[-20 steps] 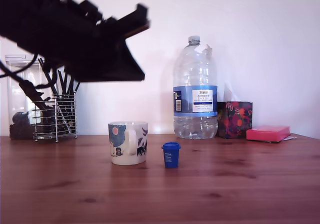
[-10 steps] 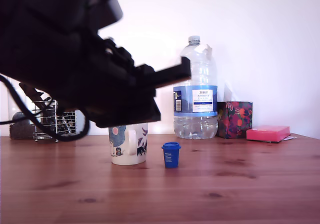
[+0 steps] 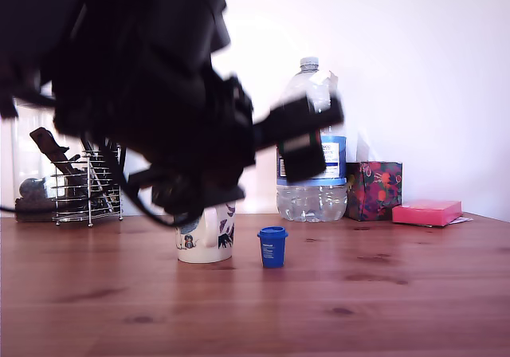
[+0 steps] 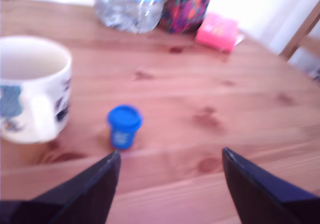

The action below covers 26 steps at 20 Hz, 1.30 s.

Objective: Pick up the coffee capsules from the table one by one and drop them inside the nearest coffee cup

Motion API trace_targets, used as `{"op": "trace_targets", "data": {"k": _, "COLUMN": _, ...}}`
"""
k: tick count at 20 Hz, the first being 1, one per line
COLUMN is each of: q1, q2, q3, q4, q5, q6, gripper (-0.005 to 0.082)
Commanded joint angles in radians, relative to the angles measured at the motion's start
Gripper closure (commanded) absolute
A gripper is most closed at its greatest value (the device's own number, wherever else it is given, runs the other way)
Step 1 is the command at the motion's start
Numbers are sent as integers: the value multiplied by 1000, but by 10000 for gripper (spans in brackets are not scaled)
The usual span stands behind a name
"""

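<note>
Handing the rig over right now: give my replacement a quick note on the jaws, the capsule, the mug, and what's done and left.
Gripper: jaws open, holding nothing, above the table.
Blue capsule: standing on the table beside the mug, apart from it, untouched.
Mug: upright; what shows of the inside looks empty.
Only one capsule is in view.
Left: lower over the blue capsule, grasp it, drop it in the mug.

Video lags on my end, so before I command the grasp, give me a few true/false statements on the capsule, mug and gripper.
1. The blue capsule stands on the table, outside the mug. True.
2. The gripper is shut on the capsule. False: its jaws are spread and empty, the capsule lying beyond them.
3. The mug lies tipped on its side. False: it stands upright.
4. A large water bottle stands behind the capsule in the exterior view. True.
</note>
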Motion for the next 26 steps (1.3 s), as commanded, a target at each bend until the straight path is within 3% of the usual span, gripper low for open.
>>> {"op": "trace_targets", "data": {"k": 1, "q1": -7, "q2": 53, "q3": 9, "q4": 7, "q5": -21, "q6": -9, "gripper": 126}}
{"op": "trace_targets", "data": {"k": 9, "q1": 5, "q2": 140, "q3": 130, "q4": -80, "q5": -24, "q6": -5, "gripper": 127}}
{"op": "trace_targets", "data": {"k": 20, "q1": 85, "q2": 161, "q3": 177, "q4": -179, "q5": 94, "q6": -8, "gripper": 128}}
{"op": "trace_targets", "data": {"k": 22, "q1": 95, "q2": 167, "q3": 177, "q4": -175, "q5": 132, "q6": -8, "gripper": 128}}
{"op": "trace_targets", "data": {"k": 26, "q1": 113, "q2": 196, "q3": 190, "q4": -152, "q5": 159, "q6": 5, "gripper": 128}}
